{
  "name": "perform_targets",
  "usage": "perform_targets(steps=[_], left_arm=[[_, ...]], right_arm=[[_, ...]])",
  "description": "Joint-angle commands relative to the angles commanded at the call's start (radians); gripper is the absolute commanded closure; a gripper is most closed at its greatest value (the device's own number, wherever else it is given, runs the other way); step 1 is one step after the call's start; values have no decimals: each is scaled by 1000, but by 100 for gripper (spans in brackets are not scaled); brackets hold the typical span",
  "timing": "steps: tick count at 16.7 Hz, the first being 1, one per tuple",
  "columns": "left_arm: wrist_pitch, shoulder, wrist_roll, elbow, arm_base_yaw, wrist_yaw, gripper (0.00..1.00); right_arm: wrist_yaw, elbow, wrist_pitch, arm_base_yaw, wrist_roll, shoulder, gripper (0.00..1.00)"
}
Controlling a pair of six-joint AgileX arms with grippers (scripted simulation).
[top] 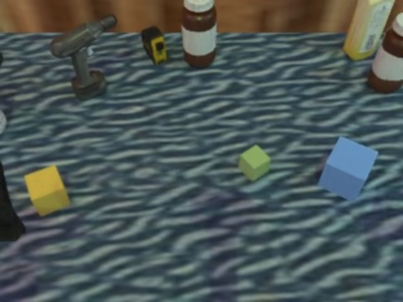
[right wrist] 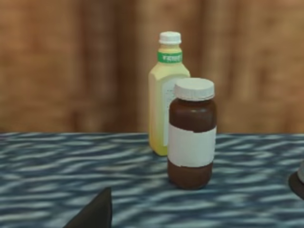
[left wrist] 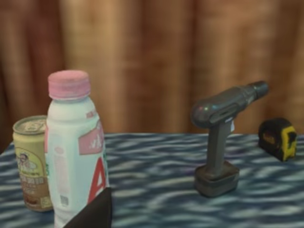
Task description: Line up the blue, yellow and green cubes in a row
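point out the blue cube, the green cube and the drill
blue cube (top: 348,167), top view, on its top face
green cube (top: 254,162), top view, on its top face
drill (left wrist: 219,142), left wrist view, on its handle

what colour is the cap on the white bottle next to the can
Pink. The white bottle has a pink cap, seen best in the left wrist view.
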Motion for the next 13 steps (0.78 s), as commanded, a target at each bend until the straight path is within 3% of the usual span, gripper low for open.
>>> perform_targets(steps=[6,13], left_arm=[[0,0,0,0,0,0,0],[0,0,0,0,0,0,0]], right_arm=[[-3,101,-67,33,-5,102,0],[1,641,-383,165,-29,687,0]])
